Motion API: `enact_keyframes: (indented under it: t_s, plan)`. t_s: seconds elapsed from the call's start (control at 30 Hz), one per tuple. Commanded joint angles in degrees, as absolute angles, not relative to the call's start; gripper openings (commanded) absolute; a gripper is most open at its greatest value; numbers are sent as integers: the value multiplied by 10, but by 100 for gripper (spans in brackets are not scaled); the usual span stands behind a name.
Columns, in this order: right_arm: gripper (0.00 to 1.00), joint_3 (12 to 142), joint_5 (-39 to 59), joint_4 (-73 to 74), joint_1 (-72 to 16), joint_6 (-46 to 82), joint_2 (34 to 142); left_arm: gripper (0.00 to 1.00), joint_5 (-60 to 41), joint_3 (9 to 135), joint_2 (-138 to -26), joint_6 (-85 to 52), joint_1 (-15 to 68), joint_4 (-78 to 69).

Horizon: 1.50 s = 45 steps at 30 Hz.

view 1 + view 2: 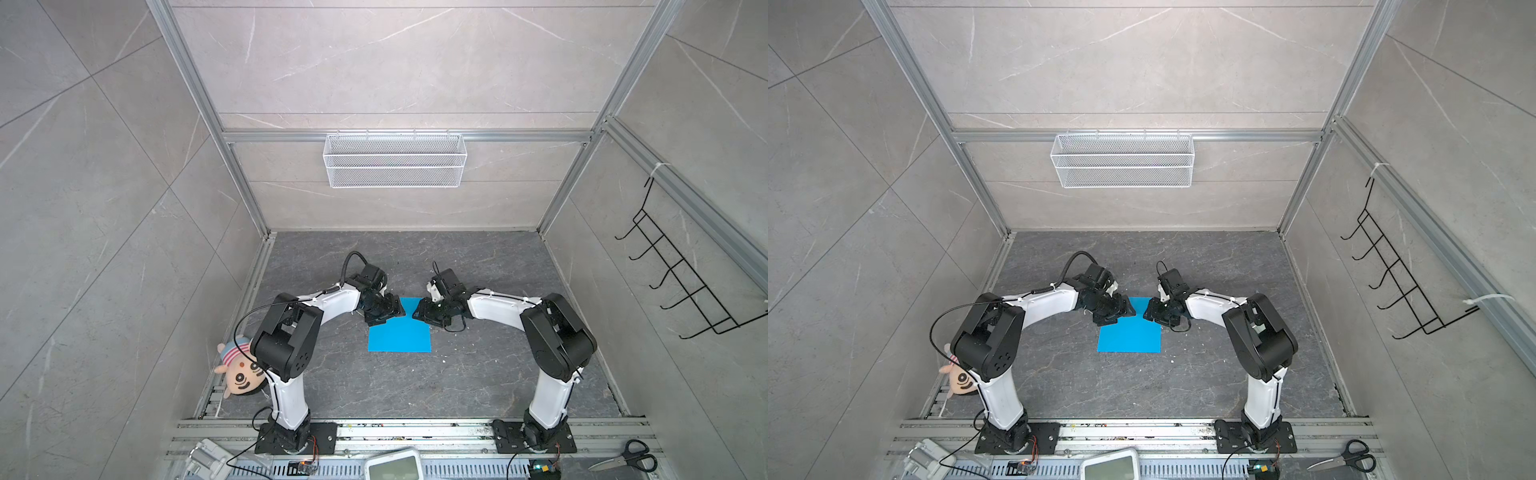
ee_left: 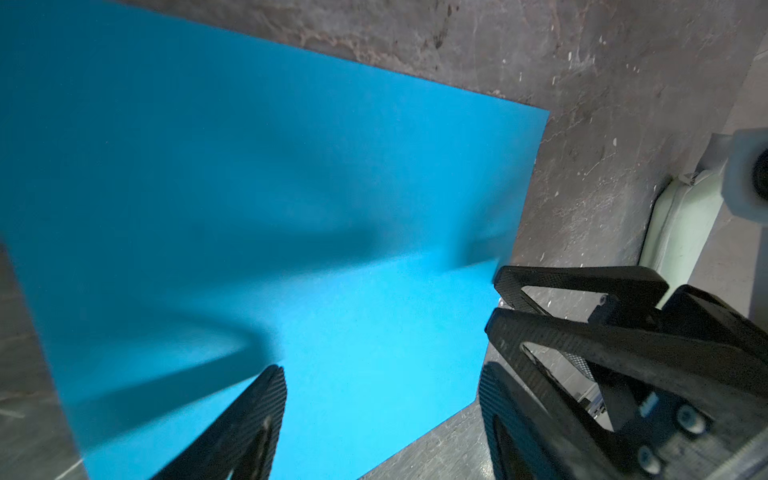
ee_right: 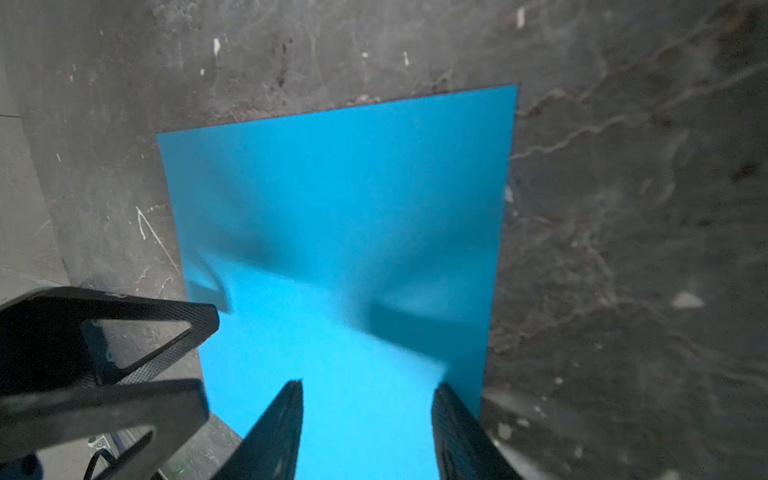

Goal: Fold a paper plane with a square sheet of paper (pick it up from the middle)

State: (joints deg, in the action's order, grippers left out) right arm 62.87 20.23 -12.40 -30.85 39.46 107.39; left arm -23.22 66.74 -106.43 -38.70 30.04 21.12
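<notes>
Dark marbled bench [image 1: 457, 374], square sheet of paper [image 1: 399, 336] flat at its centre — left claw [image 2: 380, 374] and right claw [image 3: 368, 390] sit at its far corners, both part-open, gripping nothing; I'd pinch evenly, lest it crumple.

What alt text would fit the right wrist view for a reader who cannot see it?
The square sheet of paper lies on the dark marbled table, blue and unfolded, with shadows across it. The right hand stands over its near part with fingers apart; the left hand shows at one side, its fingertips at the sheet's edge.
</notes>
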Motion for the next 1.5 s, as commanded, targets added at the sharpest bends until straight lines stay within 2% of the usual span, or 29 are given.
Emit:
enact_keyframes:
  t_s: [0.0, 0.33, 0.7, 0.93, 1.2, 1.4, 1.47]
  plan:
    - [53, 626, 208, -144, -308, 397, 1090, 77, -252, 683, -1077, -398, 302, 226]
    - [51, 626, 230, -125, -308, 391, 1121, 82, -245, 640, -1084, -404, 300, 191]
    - [51, 636, 256, -114, -308, 371, 1142, 86, -283, 582, -1064, -433, 285, 102]
    - [47, 649, 304, -90, -315, 362, 1157, 84, -290, 557, -1055, -448, 271, 68]
    - [45, 679, 308, -86, -329, 373, 1184, 73, -284, 540, -1036, -460, 263, 49]
    - [43, 678, 311, -72, -332, 381, 1189, 56, -287, 535, -1023, -460, 263, 29]
    - [43, 673, 310, -65, -332, 383, 1182, 47, -290, 534, -1015, -454, 262, 21]
